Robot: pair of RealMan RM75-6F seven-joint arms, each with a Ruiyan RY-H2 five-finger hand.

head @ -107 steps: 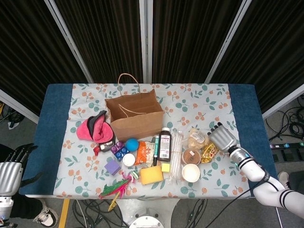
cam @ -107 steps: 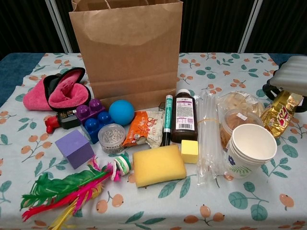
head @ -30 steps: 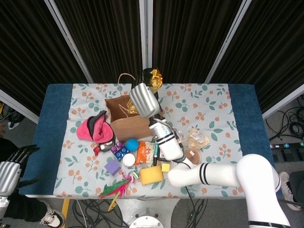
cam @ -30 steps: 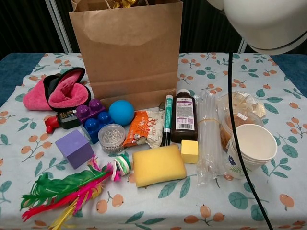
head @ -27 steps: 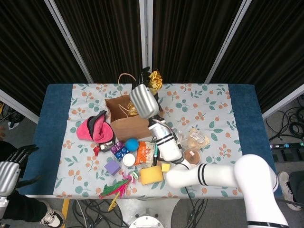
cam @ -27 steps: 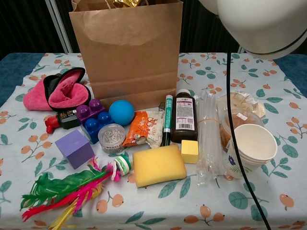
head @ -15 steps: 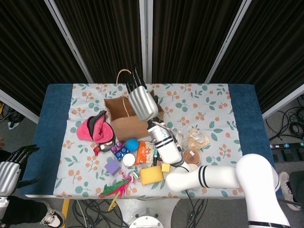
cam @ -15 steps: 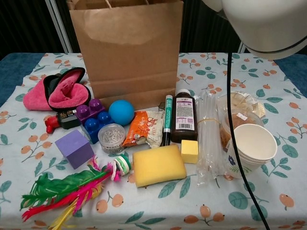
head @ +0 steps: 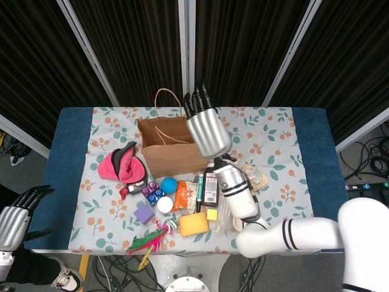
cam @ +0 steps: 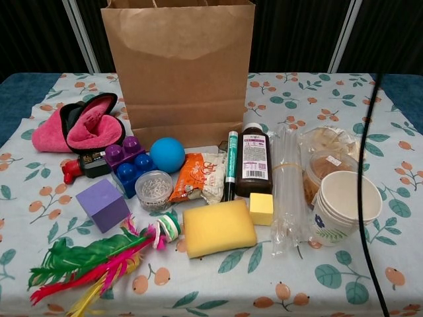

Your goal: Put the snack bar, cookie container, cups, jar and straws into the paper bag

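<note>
My right hand (head: pixel 208 131) is shiny silver with black fingers (head: pixel 196 100). My arm is white with black rings. My left hand (head: pixel 13 219) is silver too.

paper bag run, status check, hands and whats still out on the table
Right hand open, empty, beside paper bag. Left hand idle off-table. Cups, straws, cookie container not yet bagged.

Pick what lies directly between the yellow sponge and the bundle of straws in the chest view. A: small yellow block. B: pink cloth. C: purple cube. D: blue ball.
A: the small yellow block sits right of the yellow sponge and left of the straws.
</note>
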